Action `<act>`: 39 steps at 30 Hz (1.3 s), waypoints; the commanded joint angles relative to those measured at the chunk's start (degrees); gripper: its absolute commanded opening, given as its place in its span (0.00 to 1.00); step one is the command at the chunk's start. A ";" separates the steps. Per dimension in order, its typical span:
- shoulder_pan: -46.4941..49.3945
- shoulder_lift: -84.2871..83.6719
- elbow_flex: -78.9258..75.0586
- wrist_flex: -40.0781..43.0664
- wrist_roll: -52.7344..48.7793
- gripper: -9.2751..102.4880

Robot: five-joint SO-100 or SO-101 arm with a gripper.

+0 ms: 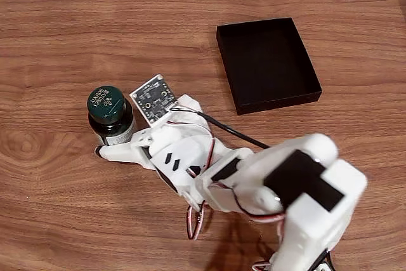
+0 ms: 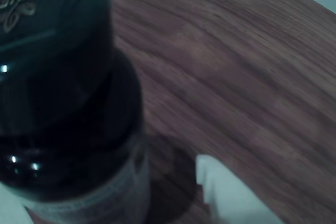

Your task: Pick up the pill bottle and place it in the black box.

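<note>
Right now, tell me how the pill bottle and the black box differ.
The pill bottle stands upright and tall; the black box lies flat and shallow. The bottle is round, dark green, white-labelled; the box is rectangular, plain black and much wider. Both rest on the wooden table.

White arm stretched low toward left in fixed view; end effector (image 1: 114, 147) fingers spread apart.

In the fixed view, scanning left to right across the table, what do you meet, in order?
Pill bottle → small circuit board on the wrist → black box. The white arm spans much of the lower middle, so it has no clear place in the order.
</note>
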 commanded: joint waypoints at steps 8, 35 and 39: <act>-3.34 -9.14 -12.30 -7.65 -1.23 0.42; 4.66 15.21 -0.79 -8.44 -0.70 0.20; 9.32 21.27 1.58 -6.94 -1.32 0.20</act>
